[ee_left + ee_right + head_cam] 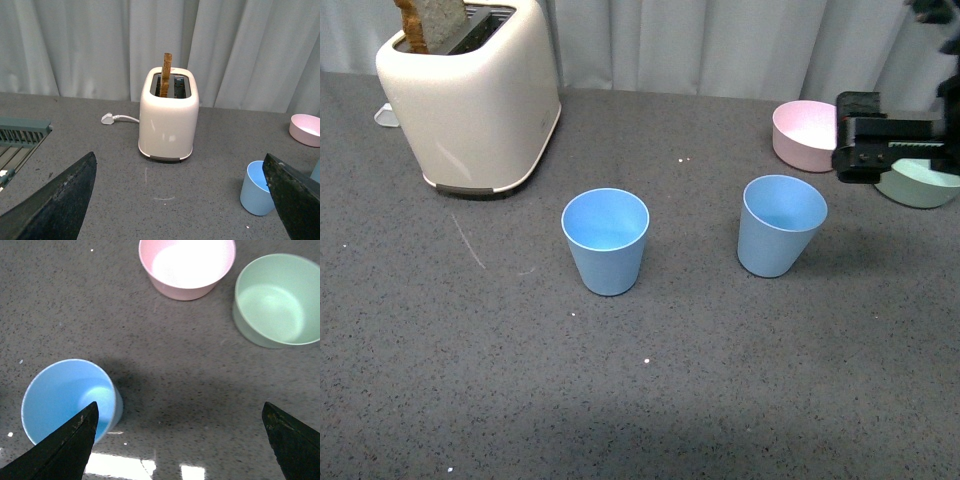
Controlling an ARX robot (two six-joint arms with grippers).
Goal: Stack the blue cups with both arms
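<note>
Two light blue cups stand upright and empty on the grey table, one in the middle (pixel 606 240) and one to its right (pixel 780 225), well apart. My right arm (pixel 885 148) hovers above the table just right of the right cup. In the right wrist view my right gripper (pixel 179 405) is open and empty, and that cup (pixel 65 395) sits beside one finger, outside the jaws. My left gripper (pixel 179 156) is open and empty, high over the table. A blue cup (pixel 257 189) stands ahead, partly behind one finger. My left arm is out of the front view.
A cream toaster (pixel 470 95) with toast stands at the back left, and it also shows in the left wrist view (pixel 168 115). A pink bowl (pixel 804 133) and a green bowl (pixel 920 185) sit at the back right. A white plug (pixel 107 118) lies by the toaster.
</note>
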